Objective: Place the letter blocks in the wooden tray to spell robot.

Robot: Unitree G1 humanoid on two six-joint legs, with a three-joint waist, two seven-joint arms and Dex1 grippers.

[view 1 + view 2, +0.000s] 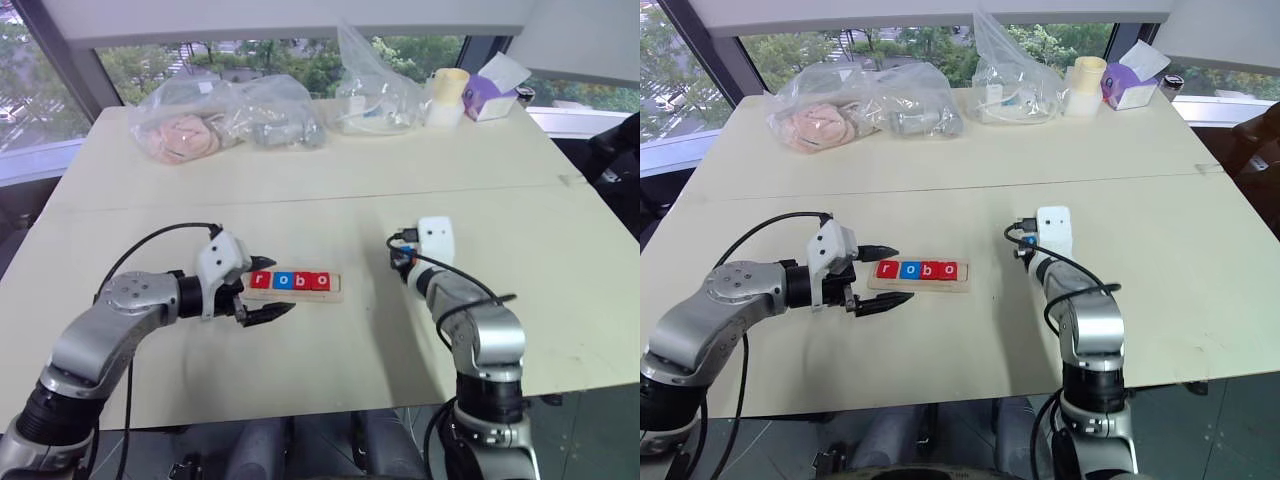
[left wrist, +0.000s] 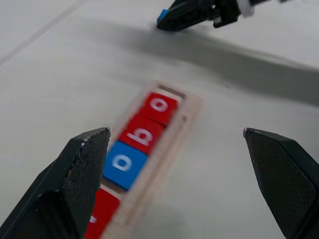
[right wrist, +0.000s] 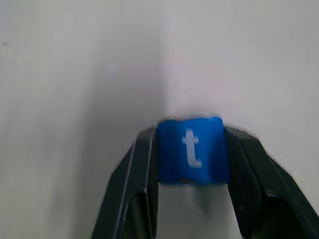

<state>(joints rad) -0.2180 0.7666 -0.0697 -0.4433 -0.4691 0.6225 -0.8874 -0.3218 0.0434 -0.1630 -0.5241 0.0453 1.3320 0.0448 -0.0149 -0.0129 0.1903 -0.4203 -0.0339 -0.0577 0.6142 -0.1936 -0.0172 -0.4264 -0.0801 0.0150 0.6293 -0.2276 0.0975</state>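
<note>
While four letter blocks reading r, o, b, o point(image 1: 290, 281) already sit in the wooden tray point(image 1: 336, 291) at the centre of the frame, the fifth slot at its right-hand end is unfilled. The blue t block point(image 3: 191, 149) is clamped between the narrow-set fingers of the right gripper point(image 3: 191, 164), which sits right of centre, well apart from the tray, above the pale table point(image 1: 330, 370). The left gripper point(image 1: 262, 288) rests just beside the tray's left end, jaws spread wide and empty. Bagged items point(image 1: 225, 115) and a paper cup point(image 1: 447, 97) lie along the upper edge, clear of the work. Risks, as judged: the grip takes the tile only by its edges, so it may twist or slip in transit; a tilted release could leave it propped on the tray rim or nudge the neighbouring o; the letter could go in turned. The left gripper's closeness also risks bumping the tray out of line.
</note>
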